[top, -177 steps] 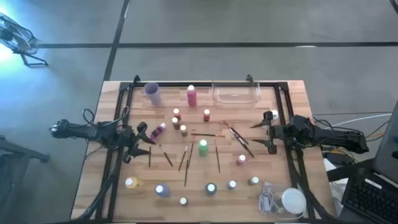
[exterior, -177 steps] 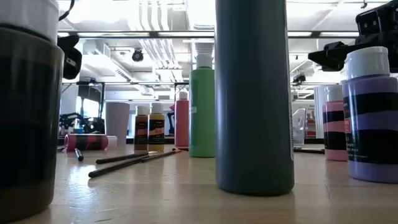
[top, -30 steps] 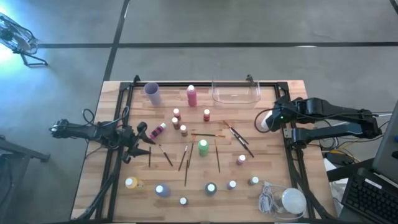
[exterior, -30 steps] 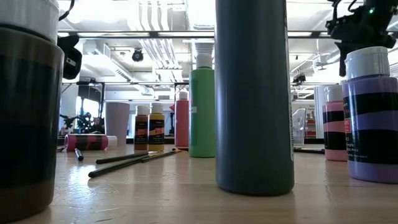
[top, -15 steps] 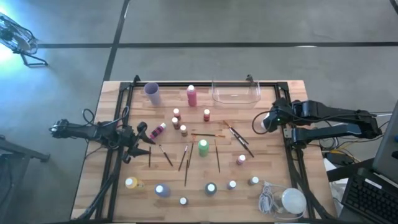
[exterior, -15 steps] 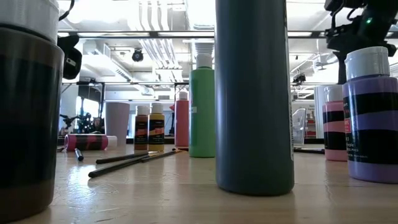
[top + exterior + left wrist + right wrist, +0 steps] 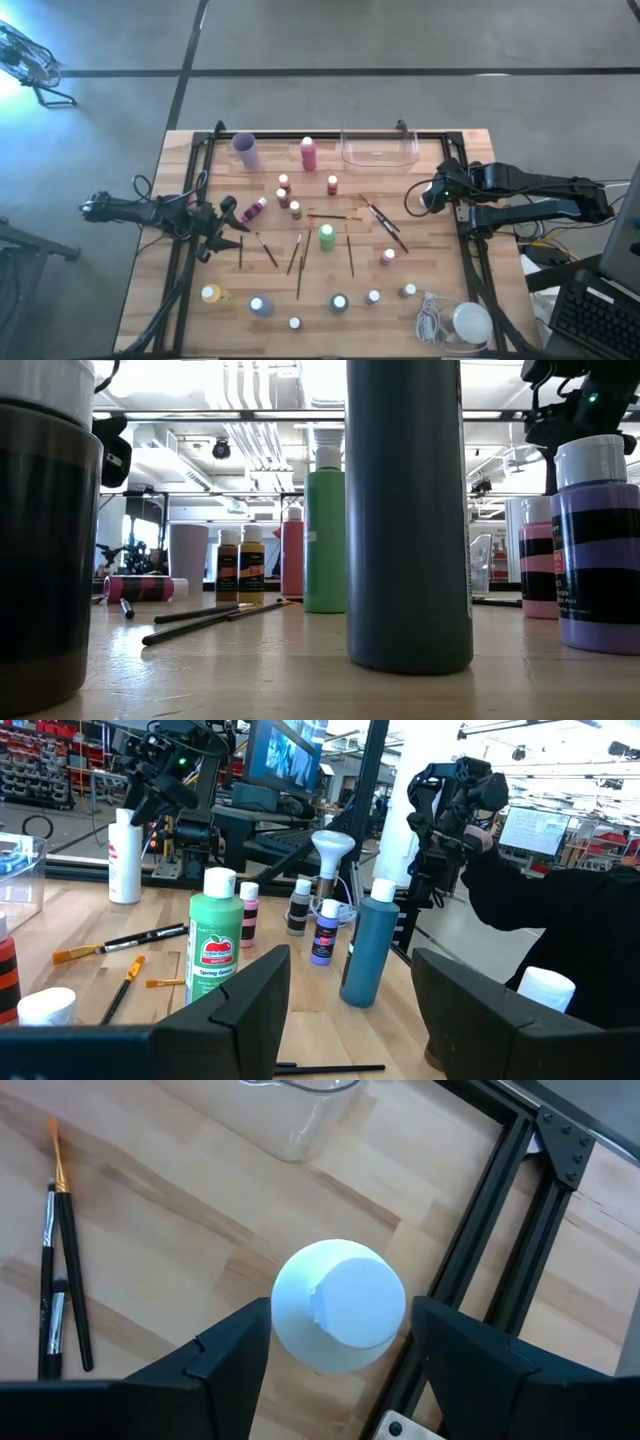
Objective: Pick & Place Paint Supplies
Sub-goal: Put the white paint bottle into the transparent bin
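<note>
— White bottle [image 7: 338, 1306], seen cap-up: where is it?
— At the right edge of the wooden worktop [image 7: 180, 300], beside the black frame rail [image 7: 480, 1240], between the right hand's [image 7: 338, 1342] fingers [image 7: 225, 1355]. They flank it closely; whether they pinch it, I cannot tell.
— And the left hand [image 7: 350, 985]?
— It waits spread and empty near the left rail, by a pink bottle [image 7: 255, 209] lying on its side.
— The rest?
— A green bottle [image 7: 326, 236] stands mid-worktop among loose paintbrushes [image 7: 300, 262]; more bottles line the near edge.
</note>
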